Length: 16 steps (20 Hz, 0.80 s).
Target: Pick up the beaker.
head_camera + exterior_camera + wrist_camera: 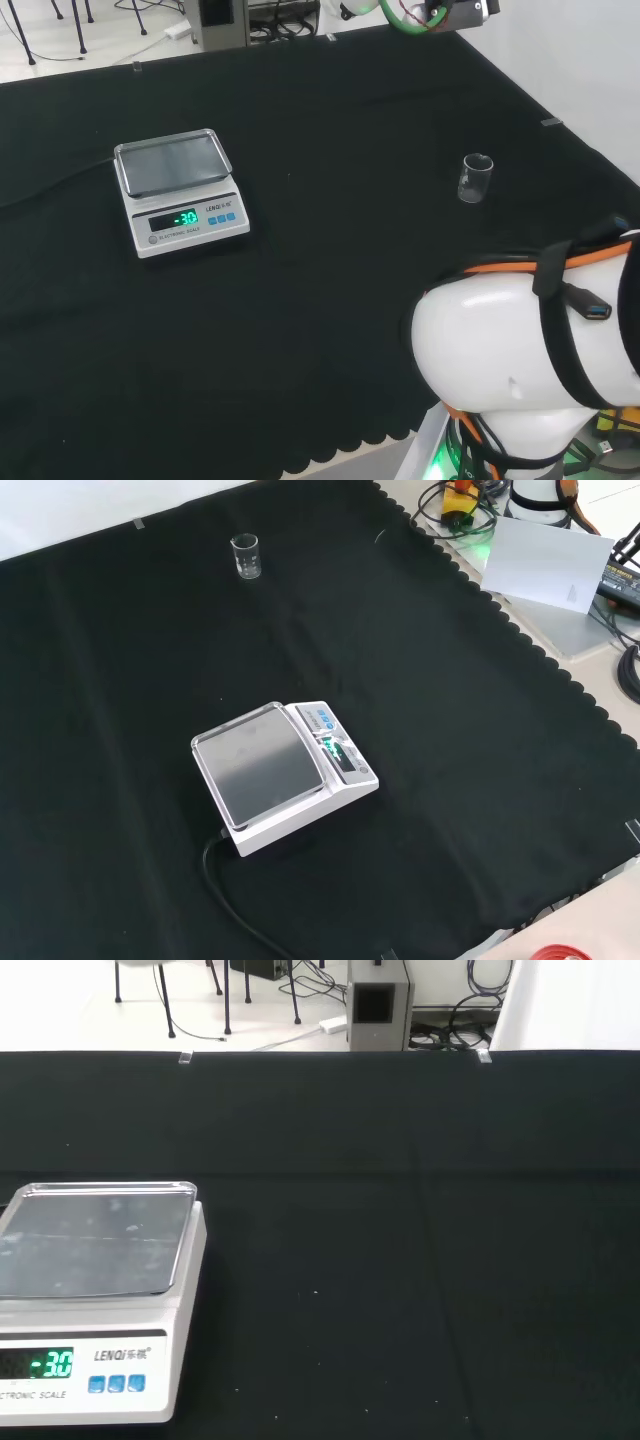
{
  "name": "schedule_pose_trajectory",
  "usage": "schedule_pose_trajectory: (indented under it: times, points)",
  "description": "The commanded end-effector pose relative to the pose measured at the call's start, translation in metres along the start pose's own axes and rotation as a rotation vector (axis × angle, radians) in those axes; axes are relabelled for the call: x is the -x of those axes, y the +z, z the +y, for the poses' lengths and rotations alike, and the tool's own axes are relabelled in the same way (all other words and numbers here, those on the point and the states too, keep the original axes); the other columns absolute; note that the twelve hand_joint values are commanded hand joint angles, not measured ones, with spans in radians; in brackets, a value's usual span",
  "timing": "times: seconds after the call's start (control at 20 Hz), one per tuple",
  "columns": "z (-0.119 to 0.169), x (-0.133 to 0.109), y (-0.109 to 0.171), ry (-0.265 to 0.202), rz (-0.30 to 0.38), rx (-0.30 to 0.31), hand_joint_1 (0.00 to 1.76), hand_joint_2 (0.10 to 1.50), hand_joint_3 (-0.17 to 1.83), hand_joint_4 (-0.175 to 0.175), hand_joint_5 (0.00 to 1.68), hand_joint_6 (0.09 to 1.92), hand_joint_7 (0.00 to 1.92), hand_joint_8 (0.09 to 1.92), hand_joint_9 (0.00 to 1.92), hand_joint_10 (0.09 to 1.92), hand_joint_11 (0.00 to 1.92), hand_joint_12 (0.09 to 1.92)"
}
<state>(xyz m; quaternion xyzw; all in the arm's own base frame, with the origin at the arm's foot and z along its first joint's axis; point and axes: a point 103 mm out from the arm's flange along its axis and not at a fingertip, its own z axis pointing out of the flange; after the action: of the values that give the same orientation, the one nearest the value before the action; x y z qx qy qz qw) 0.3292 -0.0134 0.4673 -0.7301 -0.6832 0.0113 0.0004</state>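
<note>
One beaker (476, 178) stands upright on the black cloth (330, 250), its long axis vertical and its open mouth up; it is clear and looks empty. In the head view it sits at about 3 o'clock from the cloth's middle, well apart from the scale (180, 192), which lies at about 9 o'clock. In the front view the beaker (246, 556) is near the top edge, at roughly 11 o'clock from the scale (283, 773), again well apart from it and touching nothing. There is one scale: a white body with a bare steel pan on top and a lit green display on its front face; in the front view a black cable (235, 910) runs from its near left corner toward 6 o'clock. In the wrist view the scale (95, 1300) is close and large, with bare cloth stretching beyond it. A big white link (520, 355) of the arm stands at 4 o'clock in the head view. Whether the hand's fingers are apart or together cannot be told.
</note>
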Motion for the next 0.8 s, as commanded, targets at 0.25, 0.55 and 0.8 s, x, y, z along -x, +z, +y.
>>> schedule_pose_trajectory:
  times: [0.25,0.55,0.8]
  points:
    - [0.05,0.054,0.056,-0.002,-0.018,-0.051,0.72,0.75,0.57,-0.018,0.38,0.31,0.38,0.68,0.49,0.77,0.05,1.46]
    - [0.071,0.09,0.089,0.022,-0.037,-0.092,0.72,0.75,0.56,-0.02,0.39,0.3,0.39,0.68,0.5,0.77,0.06,1.45]
    - [0.079,0.116,0.104,0.062,-0.064,-0.113,0.72,0.76,0.56,-0.023,0.4,0.3,0.4,0.68,0.5,0.77,0.06,1.45]
